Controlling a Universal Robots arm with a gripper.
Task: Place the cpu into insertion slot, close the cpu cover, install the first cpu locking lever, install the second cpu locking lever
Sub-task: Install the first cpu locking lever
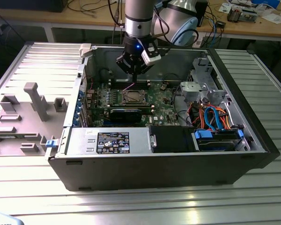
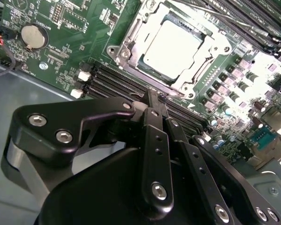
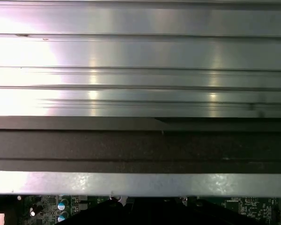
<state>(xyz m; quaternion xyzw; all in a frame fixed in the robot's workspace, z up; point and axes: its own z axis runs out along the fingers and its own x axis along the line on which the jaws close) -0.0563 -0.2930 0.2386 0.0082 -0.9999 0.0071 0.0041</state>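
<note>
1. One claw (image 1: 135,75) hangs inside the open computer case (image 1: 253,140), just above the motherboard (image 1: 159,110), in the exterior view.
2. Its two fingers (image 2: 155,126) lie pressed together in the second wrist view, with no gap and nothing between them: the claw is closed and empty (image 2: 161,105).
3. Directly beyond the fingertips in that view sits the insertion slot (image 2: 126,49), its silvery rim bolted to the green board.
4. Seated in the slot is the cpu (image 2: 171,44), flat and pale, its metal top bright under the light.
5. Around the chip lies the cpu cover (image 2: 189,77), folded down flat, its open window framing the chip's top.
6. Between the fingertips and the slot run long black memory slots (image 2: 112,82), just beside the socket's rim.
7. Below the claw in the exterior view, the socket (image 1: 131,97) appears as a small square on the board; whether the locking levers are latched cannot be told.
8. Ribbed metal table (image 3: 140,56) and the case wall (image 3: 140,145) appear in the first wrist view.
</note>
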